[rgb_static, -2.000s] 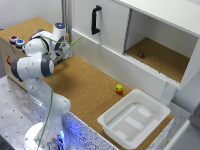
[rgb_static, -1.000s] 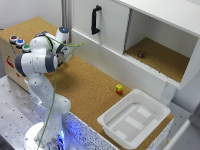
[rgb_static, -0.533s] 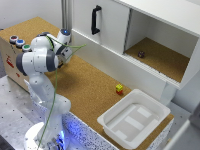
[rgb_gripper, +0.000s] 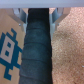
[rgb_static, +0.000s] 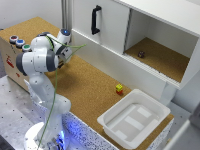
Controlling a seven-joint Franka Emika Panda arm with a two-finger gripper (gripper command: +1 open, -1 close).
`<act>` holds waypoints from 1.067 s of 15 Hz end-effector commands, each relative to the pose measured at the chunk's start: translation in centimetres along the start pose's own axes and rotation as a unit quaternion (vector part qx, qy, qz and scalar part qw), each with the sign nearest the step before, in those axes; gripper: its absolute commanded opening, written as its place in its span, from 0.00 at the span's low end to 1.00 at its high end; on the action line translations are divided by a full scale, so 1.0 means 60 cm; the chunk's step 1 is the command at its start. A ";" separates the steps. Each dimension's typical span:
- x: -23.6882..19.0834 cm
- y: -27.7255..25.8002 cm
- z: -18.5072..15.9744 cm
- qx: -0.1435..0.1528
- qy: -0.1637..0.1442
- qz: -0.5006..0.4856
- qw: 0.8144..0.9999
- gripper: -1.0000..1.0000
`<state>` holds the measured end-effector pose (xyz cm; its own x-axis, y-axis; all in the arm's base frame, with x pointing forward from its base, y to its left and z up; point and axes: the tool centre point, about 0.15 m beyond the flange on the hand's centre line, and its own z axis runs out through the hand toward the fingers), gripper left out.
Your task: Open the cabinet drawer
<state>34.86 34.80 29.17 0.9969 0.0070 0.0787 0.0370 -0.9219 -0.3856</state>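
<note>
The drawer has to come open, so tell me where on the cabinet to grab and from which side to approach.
Grip the dark handle by the wooden box, already between my fingers. I would come at it from the cork side, keep one finger on each side of it, then pull away. The gripper is off to the exterior view's left.

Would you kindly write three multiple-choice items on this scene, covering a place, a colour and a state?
1. Where does the small yellow block lie?
A. on the cork worktop, between cabinet and tub
B. inside the tub
C. inside the cabinet

2. What colour is the cabinet's bar handle?
A. white
B. black
C. red

3. How is the white tub?
A. empty
B. lidded
C. overturned

Answers: 1 A, it rests on cork near the tub's rim; 2 B, dark against the white panel; 3 A, only its bare floor shows.
</note>
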 end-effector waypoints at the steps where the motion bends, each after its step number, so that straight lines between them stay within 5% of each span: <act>1: -0.020 0.044 0.002 0.046 0.009 -0.006 0.999 0.00; 16: -0.027 0.164 -0.035 0.045 0.019 0.018 0.999 0.00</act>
<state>34.72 29.30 29.30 0.9946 -0.0438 0.0940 -0.0044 -0.9237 -0.3830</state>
